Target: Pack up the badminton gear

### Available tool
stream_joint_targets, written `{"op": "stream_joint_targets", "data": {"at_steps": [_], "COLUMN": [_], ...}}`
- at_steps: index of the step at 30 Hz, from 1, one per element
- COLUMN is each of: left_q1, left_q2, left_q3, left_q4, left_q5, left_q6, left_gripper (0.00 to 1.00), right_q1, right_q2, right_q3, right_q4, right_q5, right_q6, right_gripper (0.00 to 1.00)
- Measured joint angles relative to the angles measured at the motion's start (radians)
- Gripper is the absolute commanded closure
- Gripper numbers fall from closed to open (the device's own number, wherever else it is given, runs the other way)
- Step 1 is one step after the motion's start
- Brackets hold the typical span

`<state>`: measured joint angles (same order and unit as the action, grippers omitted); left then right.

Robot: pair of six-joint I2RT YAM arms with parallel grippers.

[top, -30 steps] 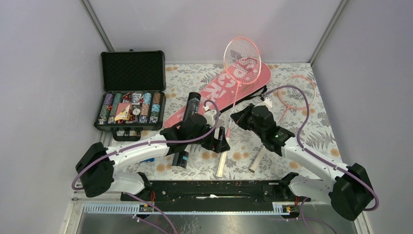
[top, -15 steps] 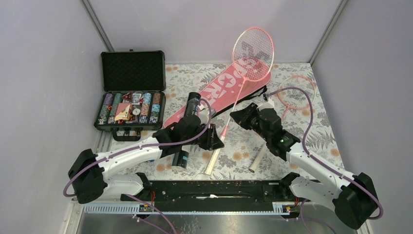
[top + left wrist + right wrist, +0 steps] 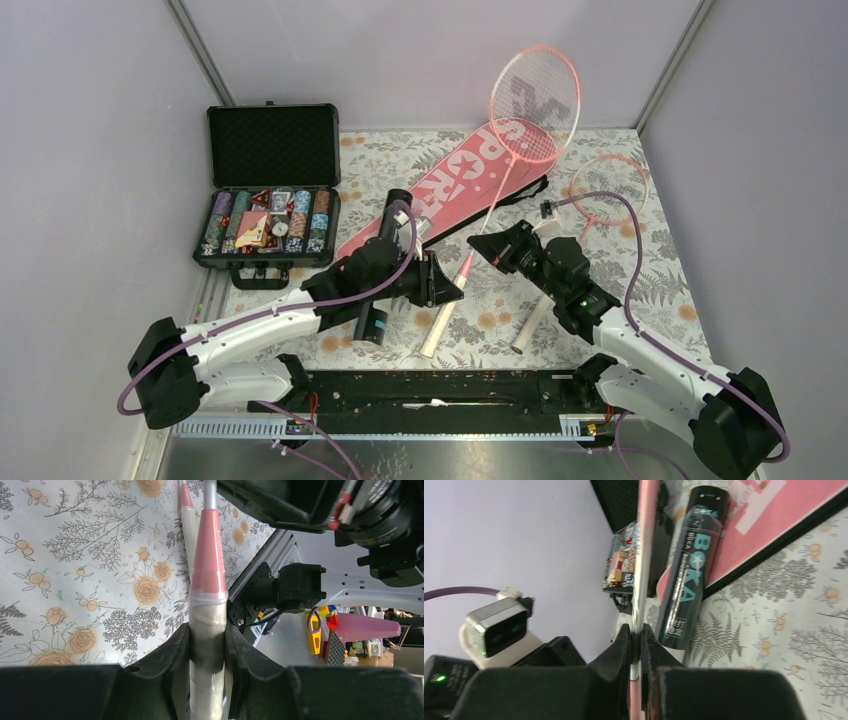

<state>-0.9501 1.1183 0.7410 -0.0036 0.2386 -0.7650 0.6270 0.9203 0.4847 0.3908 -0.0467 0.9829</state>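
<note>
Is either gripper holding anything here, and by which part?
Both hold one racket: left gripper on the white handle top, right gripper on its thin shaft.

place: robot lab test cell | walls: plain grey panels [image 3: 100,150] between aluminium posts [image 3: 205,60] box in my table [image 3: 640,290] | mount: my left arm [image 3: 250,322] and right arm [image 3: 660,355] bolted to a black rail [image 3: 440,385], purple cables [image 3: 600,194] looping | past the edge: coloured plastic clutter [image 3: 350,630]

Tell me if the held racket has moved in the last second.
Yes. The racket swung its head right and back, mostly off the bag.
</note>
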Motion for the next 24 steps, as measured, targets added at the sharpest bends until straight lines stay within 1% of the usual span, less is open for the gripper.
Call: {"op": "stream_joint_targets", "data": {"at_steps": [1,2,3,4,7,10,12,15,18,24], "left_q1": [-0.001,-0.004,-0.007,-0.008,-0.005,-0.003,0.0,0.013,0.053,0.151], "left_q2": [0.0,0.0,0.0,-0.003,-0.016,-0.015,0.006,0.079,0.177,0.369], "left_q3": [-0.005,-0.009,-0.01,-0.008,0.009,0.058,0.132,0.262,0.373,0.471], "left_q4": [0.005,0.01,0.013,0.008,-0.068,-0.169,-0.266,-0.369,-0.422,-0.471], "left_q5": [-0.003,-0.003,-0.004,-0.011,-0.056,-0.113,-0.171,-0.256,-0.319,-0.36], "left_q6": [-0.002,-0.002,0.002,0.004,0.042,0.116,0.19,0.296,0.395,0.571], "left_gripper": [0.58,0.46,0.38,0.34,0.32,0.32,0.32,0.32,0.33,0.33], "right_q1": [0.0,0.0,0.001,0.0,-0.012,-0.032,-0.047,-0.067,-0.075,-0.076], "right_q2": [-0.004,-0.011,-0.021,-0.035,-0.074,-0.112,-0.134,-0.163,-0.193,-0.233], "right_q3": [-0.004,-0.005,-0.005,-0.005,0.002,0.035,0.077,0.143,0.19,0.227], "right_q4": [0.012,0.02,0.022,0.008,-0.075,-0.235,-0.367,-0.534,-0.661,-0.876], "right_q5": [-0.002,-0.009,-0.016,-0.016,0.005,0.066,0.117,0.183,0.235,0.285], "right_q6": [0.02,0.028,0.026,0.015,-0.01,-0.06,-0.095,-0.135,-0.159,-0.172], "right_gripper": [1.0,1.0,1.0,1.0,1.0,1.0,1.0,1.0,1.0,1.0]}}
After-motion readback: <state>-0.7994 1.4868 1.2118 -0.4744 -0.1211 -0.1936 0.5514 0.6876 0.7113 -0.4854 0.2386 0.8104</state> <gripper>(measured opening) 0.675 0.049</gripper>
